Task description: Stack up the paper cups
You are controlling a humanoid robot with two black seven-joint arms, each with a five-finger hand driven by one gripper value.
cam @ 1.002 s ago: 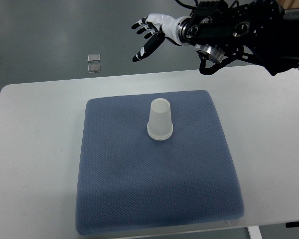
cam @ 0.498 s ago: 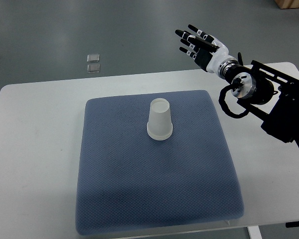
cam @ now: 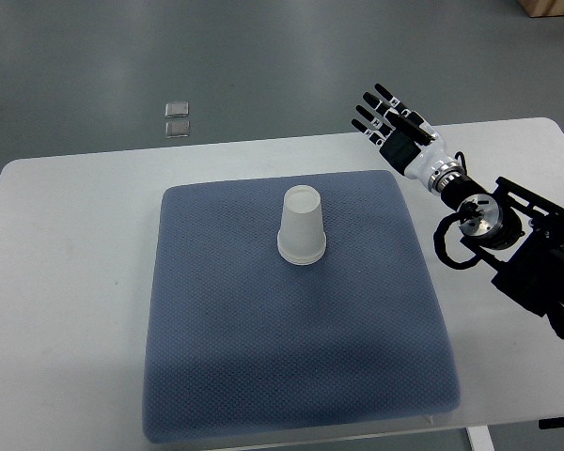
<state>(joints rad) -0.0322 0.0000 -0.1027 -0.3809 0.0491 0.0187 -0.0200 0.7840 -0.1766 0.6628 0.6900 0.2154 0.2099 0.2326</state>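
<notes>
A stack of white paper cups [cam: 302, 227] stands upside down on the blue mat [cam: 291, 366], a little above its middle. My right hand [cam: 387, 117] hovers over the table's far right part, beyond the mat's upper right corner. Its black and white fingers [cam: 368, 111] are spread and hold nothing. The black forearm [cam: 517, 244] runs down to the right edge. The hand is well apart from the cups. My left arm does not show.
The mat lies on a white table [cam: 66, 282]. Two small clear squares [cam: 177, 117] lie on the grey floor beyond the table's far edge, at upper left.
My right arm has swung from above the table's far edge down and to the right, and the hand now sits lower near the mat's upper right corner. The cups have not moved.
</notes>
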